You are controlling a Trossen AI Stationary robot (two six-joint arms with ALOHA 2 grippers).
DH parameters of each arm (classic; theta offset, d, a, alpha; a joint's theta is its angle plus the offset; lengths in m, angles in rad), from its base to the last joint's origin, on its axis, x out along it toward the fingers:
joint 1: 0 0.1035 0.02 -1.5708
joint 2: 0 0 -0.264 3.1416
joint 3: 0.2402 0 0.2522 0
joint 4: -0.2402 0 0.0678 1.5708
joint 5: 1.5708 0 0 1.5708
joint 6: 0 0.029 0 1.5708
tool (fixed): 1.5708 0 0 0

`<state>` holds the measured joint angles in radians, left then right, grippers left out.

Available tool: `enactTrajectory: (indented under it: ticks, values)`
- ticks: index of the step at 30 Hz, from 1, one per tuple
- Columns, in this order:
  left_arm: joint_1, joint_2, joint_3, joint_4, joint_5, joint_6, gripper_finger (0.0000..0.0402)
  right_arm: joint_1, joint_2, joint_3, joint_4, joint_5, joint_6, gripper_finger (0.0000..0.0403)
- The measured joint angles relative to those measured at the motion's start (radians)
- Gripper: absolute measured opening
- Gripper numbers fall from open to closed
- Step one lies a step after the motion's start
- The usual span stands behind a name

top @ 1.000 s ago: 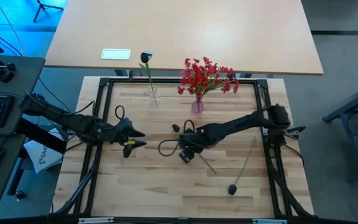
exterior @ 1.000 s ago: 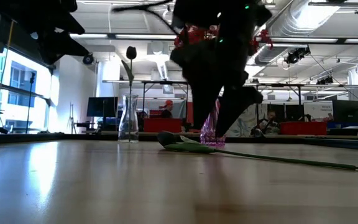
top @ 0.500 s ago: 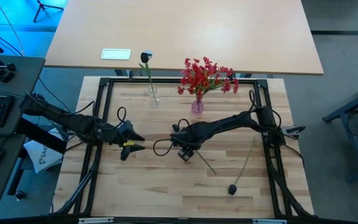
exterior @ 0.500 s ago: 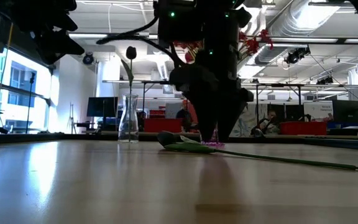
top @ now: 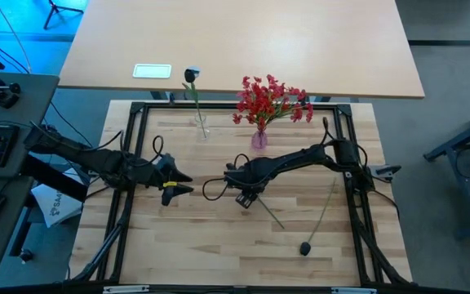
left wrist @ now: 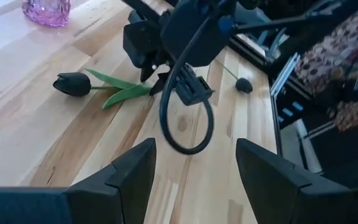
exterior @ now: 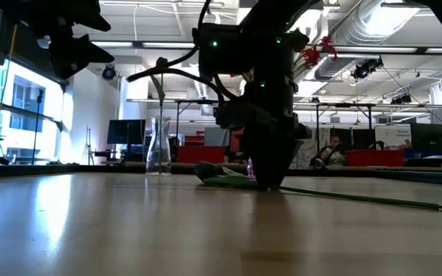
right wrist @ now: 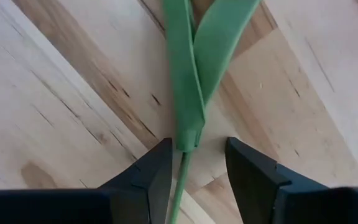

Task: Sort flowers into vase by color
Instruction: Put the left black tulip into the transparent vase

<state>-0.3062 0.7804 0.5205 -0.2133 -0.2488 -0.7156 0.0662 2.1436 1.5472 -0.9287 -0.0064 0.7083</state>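
Straddling the green stem of a dark tulip (left wrist: 73, 83) lying flat near the middle of the wooden tabletop (top: 210, 237), the right hand (top: 246, 198) sits low with its fingers (right wrist: 148, 177) spread narrowly either side of the stem, not yet closed on it. The left hand (top: 178, 182) hovers open at the tabletop's left. Another dark bud (top: 305, 248) lies well apart near the front. Red blossoms (top: 272, 100) fill the pink vase (top: 259, 140); one dark flower (top: 191, 75) stands in the clear vase (top: 201, 127).

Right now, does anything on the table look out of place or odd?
Two dark flowers lie flat on the table, not in a vase: one at the right tool, whose fingers straddle its stem, another near the front edge.
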Motion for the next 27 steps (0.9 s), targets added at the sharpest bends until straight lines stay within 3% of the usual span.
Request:
enactTrajectory:
  ticks: [4, 10, 13, 18, 27]
  values:
    - [0.020, 0.000, 0.000, 0.010, 0.000, -0.029, 0.0208, -0.004, -0.006, -0.062, 0.037, -0.048, -0.002, 0.0143]
    - [0.047, 0.000, 0.000, 0.022, 0.000, -0.043, 0.0208, 0.005, -0.004, -0.076, 0.078, -0.038, -0.036, 0.0138]
    - [0.059, 0.000, 0.000, 0.065, 0.000, -0.044, 0.0208, 0.005, -0.003, -0.076, 0.077, -0.042, -0.051, 0.0113]
    - [0.079, 0.000, 0.000, 0.158, 0.000, -0.040, 0.0208, 0.020, -0.006, -0.076, 0.065, -0.054, -0.116, 0.0017]
    - [0.086, 0.000, 0.000, 0.241, 0.038, 0.128, 0.0208, 0.091, -0.158, -0.088, -0.016, -0.084, -0.179, 0.0003]
